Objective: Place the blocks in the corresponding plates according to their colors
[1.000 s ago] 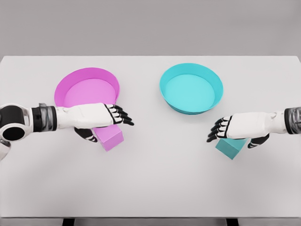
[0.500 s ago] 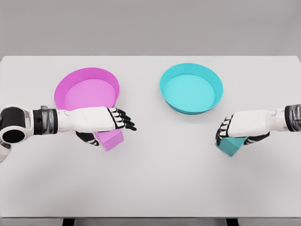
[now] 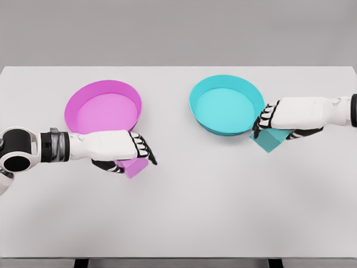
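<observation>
1. white table (image 3: 184, 212) fills most of the frame.
2. pink plate (image 3: 83, 100) sits upper left; cyan plate (image 3: 207, 123) upper right, well apart.
3. left hand (image 3: 120, 148) at mid left, fingers curled over the pink block (image 3: 135, 166), just below the pink plate.
4. right hand (image 3: 279, 116) at right grips the cyan block (image 3: 269, 139), beside the cyan plate's lower right rim.

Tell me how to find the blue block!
Look at the white table, then the blue plate on its right half. Right beside that plate's rim, the right hand grips the blue block. The other block is pink, under the left hand.
</observation>
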